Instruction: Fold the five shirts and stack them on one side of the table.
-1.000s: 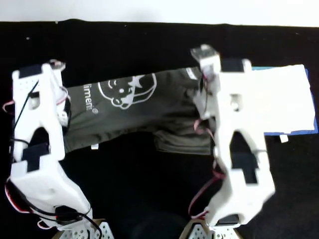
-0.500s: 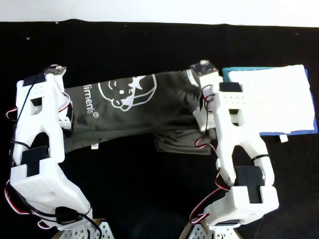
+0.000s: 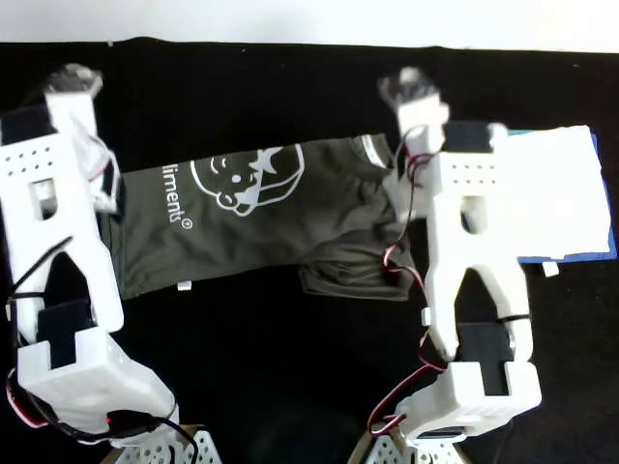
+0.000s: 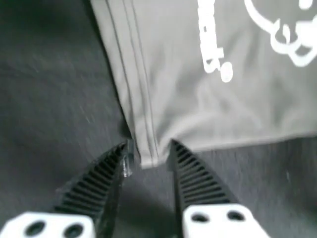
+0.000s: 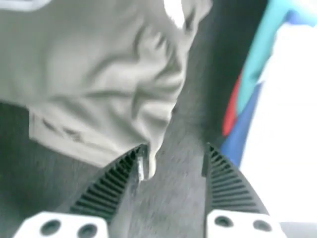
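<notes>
An olive shirt with a white print lies folded into a long band across the black table. Its right end is bunched and creased. My left gripper is open over the shirt's left end, where the corner of the stitched hem lies between the two fingertips. My right gripper is open at the shirt's crumpled right end, with one fingertip at the cloth's edge. In the high view the left arm and right arm stand over those two ends.
A stack of folded shirts sits at the right side, a white one on top and a blue one under it. Its blue, teal and red edges lie close beside my right gripper. Bare black cloth lies in front of the olive shirt.
Both arms have swung toward the table's far edge over the shirt's ends. The right arm still covers the stack's left part. The olive shirt has barely shifted.
</notes>
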Action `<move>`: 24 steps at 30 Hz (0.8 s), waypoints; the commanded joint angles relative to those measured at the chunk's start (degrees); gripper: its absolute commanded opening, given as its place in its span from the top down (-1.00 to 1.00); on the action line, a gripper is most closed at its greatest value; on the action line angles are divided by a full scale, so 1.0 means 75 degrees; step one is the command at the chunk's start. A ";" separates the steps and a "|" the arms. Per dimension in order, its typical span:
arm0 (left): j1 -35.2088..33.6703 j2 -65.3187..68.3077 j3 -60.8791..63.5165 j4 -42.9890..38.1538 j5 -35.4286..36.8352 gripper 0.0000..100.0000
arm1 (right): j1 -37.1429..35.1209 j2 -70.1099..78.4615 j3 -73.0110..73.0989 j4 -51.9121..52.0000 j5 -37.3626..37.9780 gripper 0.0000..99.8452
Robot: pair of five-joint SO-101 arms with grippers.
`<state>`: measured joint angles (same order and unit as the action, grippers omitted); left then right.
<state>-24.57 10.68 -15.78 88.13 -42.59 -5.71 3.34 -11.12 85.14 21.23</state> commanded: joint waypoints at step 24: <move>0.0463 0.7789 -0.7789 -0.0633 0.0656 0.98 | -0.0217 0.8938 -0.8363 -0.2022 0.0023 0.90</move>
<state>-19.65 66.42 -67.12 83.38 -36.79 -9.85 67.78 -67.74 71.16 21.23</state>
